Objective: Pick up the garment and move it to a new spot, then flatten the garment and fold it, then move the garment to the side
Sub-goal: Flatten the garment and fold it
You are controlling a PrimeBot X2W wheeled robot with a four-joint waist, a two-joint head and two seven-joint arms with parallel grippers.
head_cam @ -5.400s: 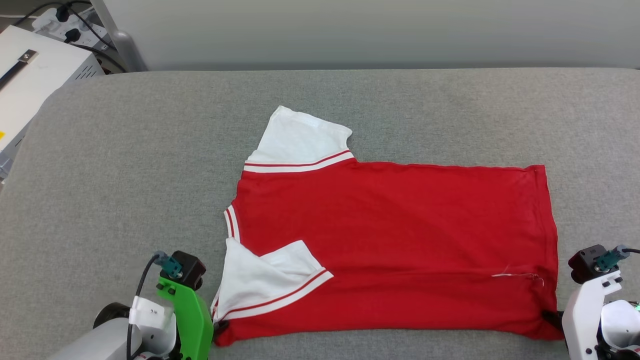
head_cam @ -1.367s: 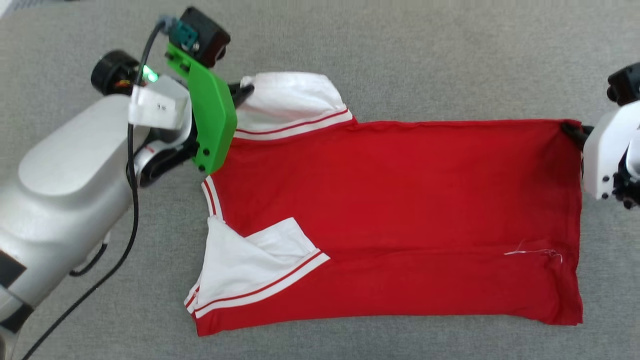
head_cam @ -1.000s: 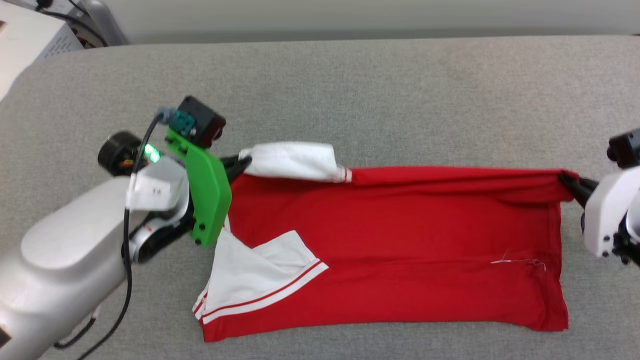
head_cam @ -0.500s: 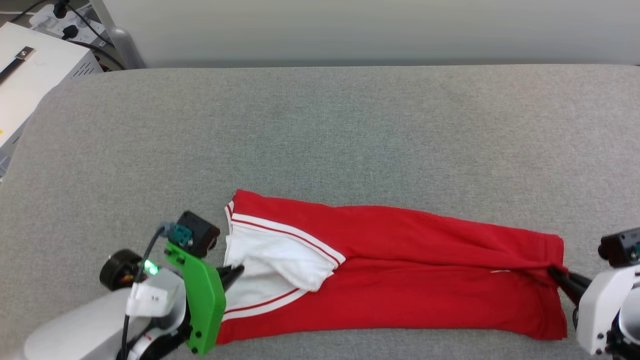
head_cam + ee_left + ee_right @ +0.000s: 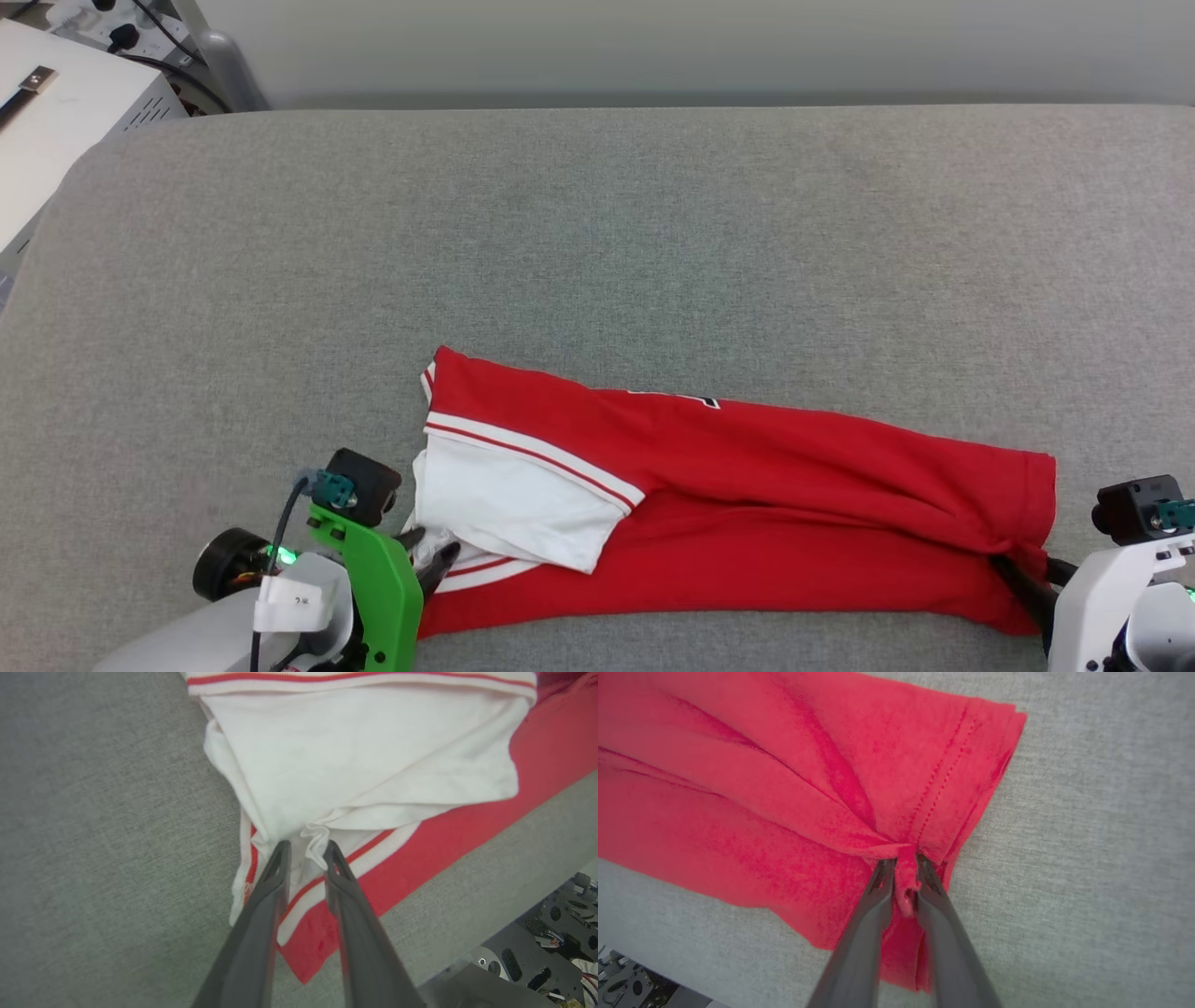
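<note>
The garment (image 5: 747, 504) is lying folded lengthwise near the tabletop's (image 5: 597, 233) near edge. The right tool (image 5: 901, 863) is releasing the right hem corner. The left tool (image 5: 306, 848) is straddling a white sleeve fold, and I cannot tell whether it is gripping. Both should be lowering evenly and releasing together. Compared with half a second ago, the sleeve is lying flatter.

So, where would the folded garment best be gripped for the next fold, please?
Probably at its short ends: the garment lies as a long flat band, so come in low from each side, left hand on the white sleeve edge, right hand on the stacked hem corner.
</note>
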